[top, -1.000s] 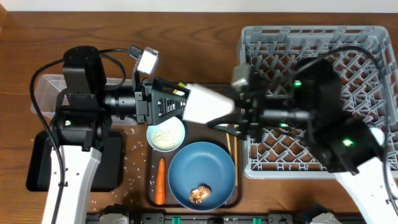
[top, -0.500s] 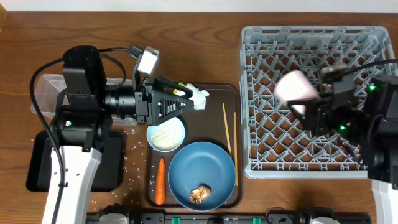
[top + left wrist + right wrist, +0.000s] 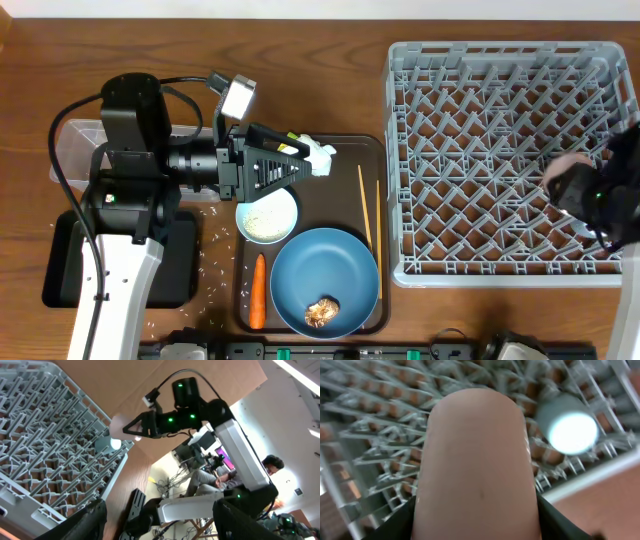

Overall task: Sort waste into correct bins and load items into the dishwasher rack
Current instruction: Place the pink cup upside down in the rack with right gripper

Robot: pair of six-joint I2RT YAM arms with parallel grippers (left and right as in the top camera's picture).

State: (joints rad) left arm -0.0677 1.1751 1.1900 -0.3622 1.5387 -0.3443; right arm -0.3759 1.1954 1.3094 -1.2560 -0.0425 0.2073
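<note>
Overhead: right claw (image 3: 129, 428) is at the right side of the dishwasher rack (image 3: 500, 130), over its lattice; fingers clamped on the small pinkish-white cup (image 3: 477, 470), which fills the right wrist view; small light-blue cup (image 3: 568, 425) sits in the rack just beside the held cup; cannot tell whether the held cup touches the rack.

Left claw (image 3: 298, 166) hangs over the dark brown serving tray (image 3: 345, 150); left wrist view shows its fingers spread wide with nothing between them; white paper scrap (image 3: 322, 157) lies just past the fingertips, contact unclear; white bowl (image 3: 266, 217) with rice in it is just beside the claw on the near side; large blue plate (image 3: 325, 265) lies further that way, brown food lump (image 3: 322, 312) on it; orange carrot (image 3: 258, 290) lies alongside the plate; chopsticks (image 3: 365, 205) lie between this claw and the rack.

Clear tub (image 3: 75, 150) and black tray (image 3: 60, 270) are well behind the left claw, by the arm's base; loose rice grains (image 3: 212, 270) lie on the table near the black tray.
</note>
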